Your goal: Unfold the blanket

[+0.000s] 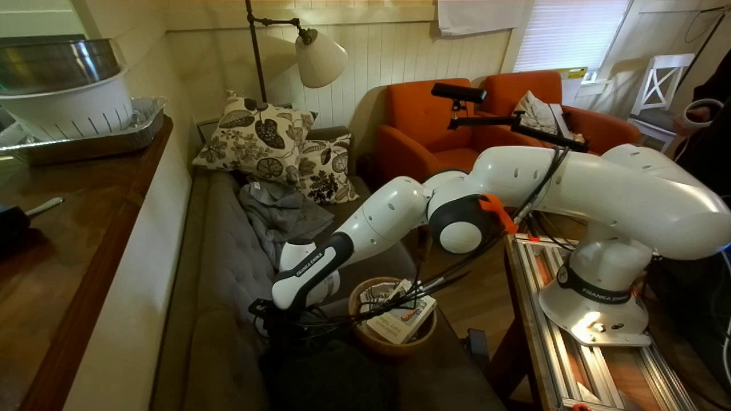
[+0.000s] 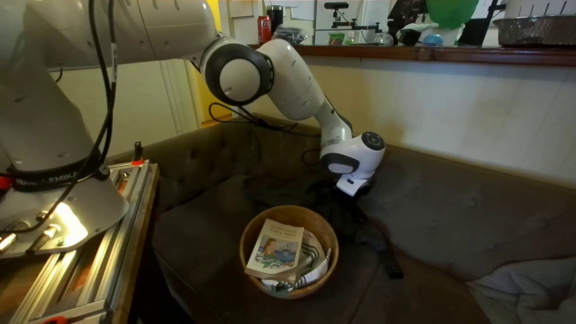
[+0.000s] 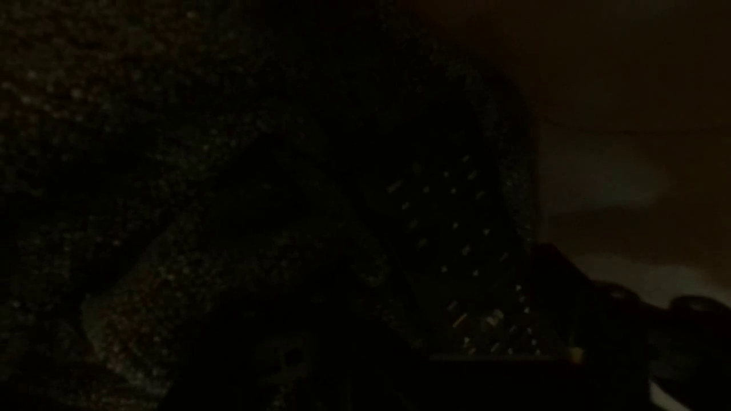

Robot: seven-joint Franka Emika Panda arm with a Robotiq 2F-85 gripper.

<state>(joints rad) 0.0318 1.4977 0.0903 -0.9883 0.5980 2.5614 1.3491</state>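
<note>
Blanket (image 2: pixel 301 191) is, I'm pretty sure, the dark heap on the couch (image 2: pixel 432 225) that the end effector (image 2: pixel 357 207) is right at, touching or just above, can't say which; there's a paler grey cloth (image 1: pixel 281 212) further along too. In an exterior view the heap sits out past the couch-side edge of the desk (image 2: pixel 137 225), about level with the far corner. Only one arm (image 2: pixel 294 81), so no choosing there. What matters imo: from the end effector, most of the heap seems to lie toward that desk edge, so I'd lift first and sweep the fabric over that way, watching the wooden bowl (image 2: pixel 317 221) just beside it. Too bunched for me to call a long axis. The fingers are spread, not pinching anything yet, though wrist view's nearly black. Looks-wise: near-black, rumpled, kinda speckly up close, though that could be noise.
</note>
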